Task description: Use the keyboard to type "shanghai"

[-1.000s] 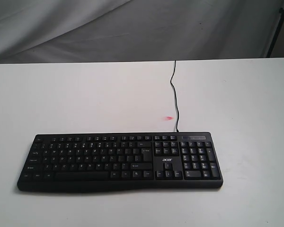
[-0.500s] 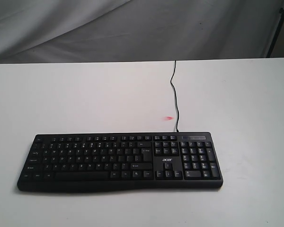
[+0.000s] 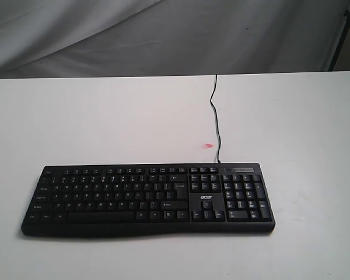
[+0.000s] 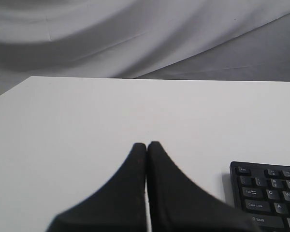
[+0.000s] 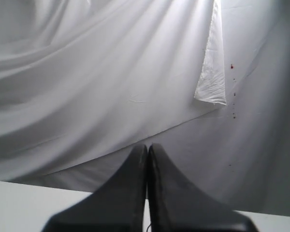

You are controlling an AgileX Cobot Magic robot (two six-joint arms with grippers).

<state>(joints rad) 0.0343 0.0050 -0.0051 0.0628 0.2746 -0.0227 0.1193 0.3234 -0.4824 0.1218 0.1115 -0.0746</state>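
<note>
Toward the near edge of the white table (image 3: 105,116) I see one keyboard (image 3: 149,198), black, lying flat with its long side across the scene and its number pad at the right end. One thin black cable (image 3: 214,111) leaves its far edge and runs off over the table's far edge. One small red spot (image 3: 208,145) sits on the tabletop just left of that cable. I have two grippers. The left gripper (image 4: 146,145) has both fingers pressed together on nothing, over bare table near the keyboard's Esc corner. The right gripper (image 5: 147,146) is likewise closed and empty, facing the one pale cloth backdrop (image 5: 87,72).
</note>
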